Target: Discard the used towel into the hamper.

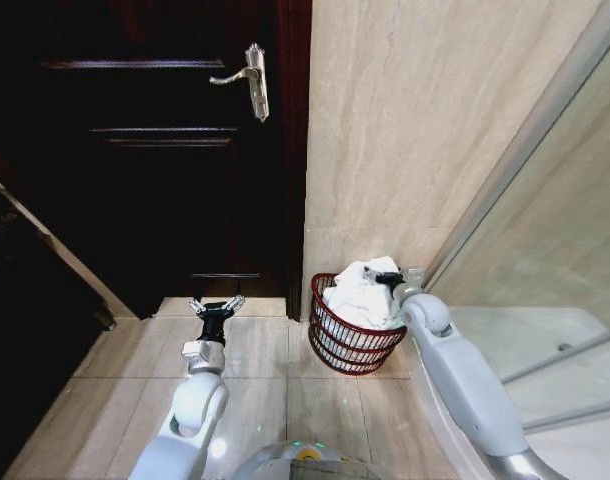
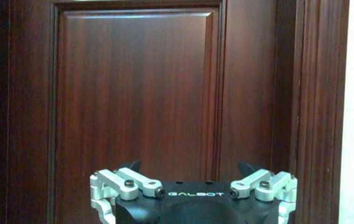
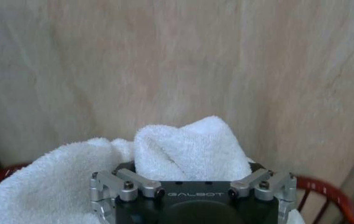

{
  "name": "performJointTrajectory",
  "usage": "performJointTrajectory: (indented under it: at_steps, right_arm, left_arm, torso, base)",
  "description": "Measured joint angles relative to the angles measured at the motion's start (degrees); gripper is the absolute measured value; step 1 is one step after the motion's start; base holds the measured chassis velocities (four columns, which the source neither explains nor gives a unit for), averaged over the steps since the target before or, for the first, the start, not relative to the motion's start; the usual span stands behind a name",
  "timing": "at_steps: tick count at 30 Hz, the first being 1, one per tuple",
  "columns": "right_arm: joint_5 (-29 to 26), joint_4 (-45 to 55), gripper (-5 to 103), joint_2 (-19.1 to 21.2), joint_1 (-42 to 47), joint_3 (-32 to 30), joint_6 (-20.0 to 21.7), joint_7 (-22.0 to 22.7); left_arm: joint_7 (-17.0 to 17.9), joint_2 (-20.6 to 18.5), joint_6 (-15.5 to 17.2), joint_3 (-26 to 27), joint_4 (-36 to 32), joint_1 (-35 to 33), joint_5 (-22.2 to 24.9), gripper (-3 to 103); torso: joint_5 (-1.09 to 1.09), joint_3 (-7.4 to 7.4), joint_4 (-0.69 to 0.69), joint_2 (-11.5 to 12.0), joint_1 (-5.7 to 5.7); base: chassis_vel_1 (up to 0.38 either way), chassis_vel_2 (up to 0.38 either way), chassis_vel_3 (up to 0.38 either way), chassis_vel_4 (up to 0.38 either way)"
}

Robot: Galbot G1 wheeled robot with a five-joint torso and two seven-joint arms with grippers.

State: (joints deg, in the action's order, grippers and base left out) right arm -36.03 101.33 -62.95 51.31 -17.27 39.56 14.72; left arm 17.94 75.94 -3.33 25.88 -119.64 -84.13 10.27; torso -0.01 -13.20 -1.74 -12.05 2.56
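White terry towel (image 1: pixel 363 292) is heaped in the hamper (image 1: pixel 347 345), bunched with no clear long axis, peak upward, between the open fingers of my right gripper (image 1: pixel 390 281); left gripper (image 1: pixel 217 307), jaws apart, faces the door (image 2: pixel 139 93).

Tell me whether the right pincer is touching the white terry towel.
Touching. In the right wrist view the white terry towel bulges up from between the right pincer's fingers, above the reddish-brown wire hamper.
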Motion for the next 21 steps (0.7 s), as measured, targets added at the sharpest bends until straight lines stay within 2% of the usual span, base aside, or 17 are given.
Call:
performJointTrajectory:
  at_steps: [4,9,13,21]
  right_arm:
    - [-1.5,3.9,100,1.4,2.5,-0.5,2.4,0.7]
    - [-5.3,5.2,100,3.6,3.7,-0.6,2.5,1.5]
    - [-6.9,1.3,100,3.7,2.6,0.2,2.5,1.1]
    - [-10.2,-8.7,100,2.8,-3.2,5.7,2.5,0.2]
  left_arm:
    - [-0.1,-0.5,0.0,0.0,-0.1,-0.1,0.0,100]
    - [-0.3,-0.7,0.0,-0.2,0.3,0.3,0.1,100]
    - [-0.3,-0.8,0.0,-0.5,0.5,0.5,0.1,100]
    - [-0.7,-1.0,0.0,0.0,0.5,0.0,0.2,100]
  torso:
    - [0.01,0.00,0.01,0.0,0.00]
    - [-0.01,0.00,0.02,0.0,0.00]
    - [0.01,0.00,0.01,0.0,0.00]
    - [0.00,0.00,0.01,0.0,0.00]
  base:
    - [0.000,0.000,0.000,0.000]
    - [0.000,0.000,0.000,0.000]
    - [0.000,0.000,0.000,0.000]
    - [0.000,0.000,0.000,0.000]
